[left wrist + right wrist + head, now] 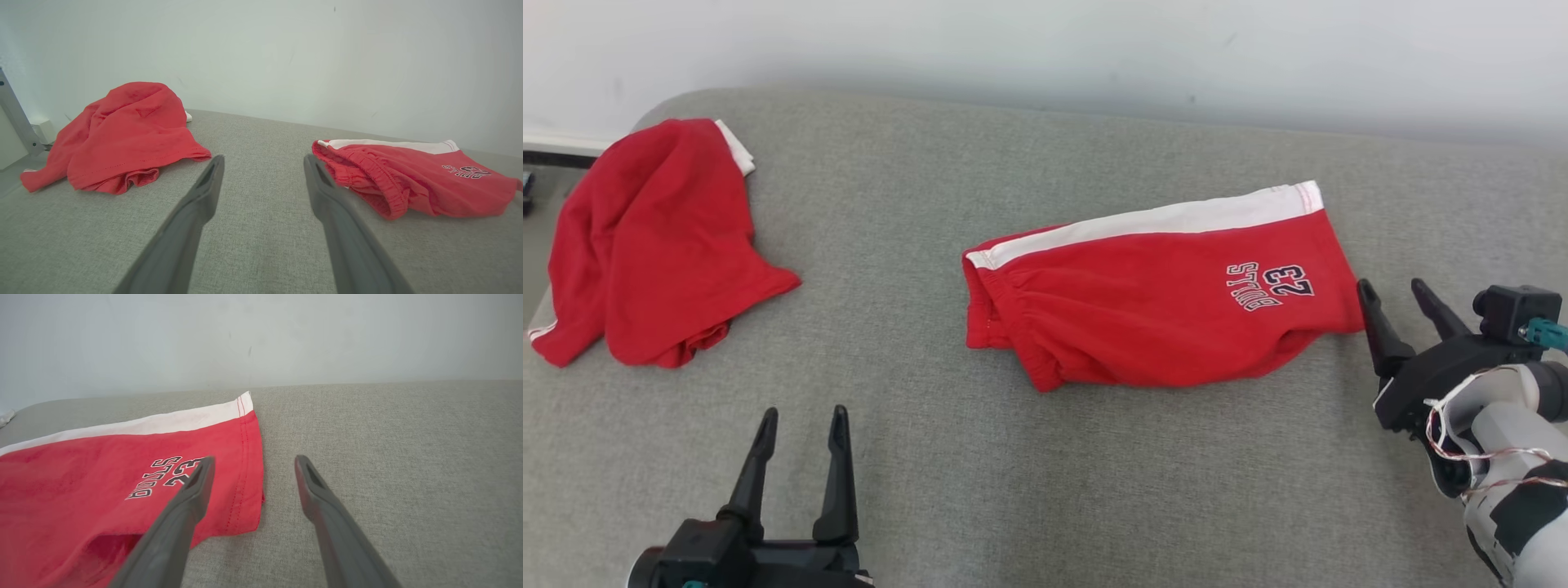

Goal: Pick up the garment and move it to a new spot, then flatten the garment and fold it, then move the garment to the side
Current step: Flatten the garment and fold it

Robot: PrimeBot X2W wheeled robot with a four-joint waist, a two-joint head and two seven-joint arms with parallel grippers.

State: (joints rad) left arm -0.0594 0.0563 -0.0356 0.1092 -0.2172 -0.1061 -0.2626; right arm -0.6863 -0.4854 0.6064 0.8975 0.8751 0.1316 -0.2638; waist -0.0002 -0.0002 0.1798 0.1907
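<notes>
Lying at centre on the grey fabric surface (pixel 1029 490), the red cotton shorts with white side stripe (pixel 1160 302) are being faced from 3 o'clock by the right gripper (pixel 1391 286), released and empty. The left gripper (pixel 805 411), also released, is being held at 7 o'clock. Both hem layers are best pinched together.

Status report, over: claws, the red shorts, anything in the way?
Left claw open, empty; right claw open, beside the hem. Red cotton shorts with white stripe lie folded on grey fabric surface. Crumpled red cloth garment apart, far left.
</notes>
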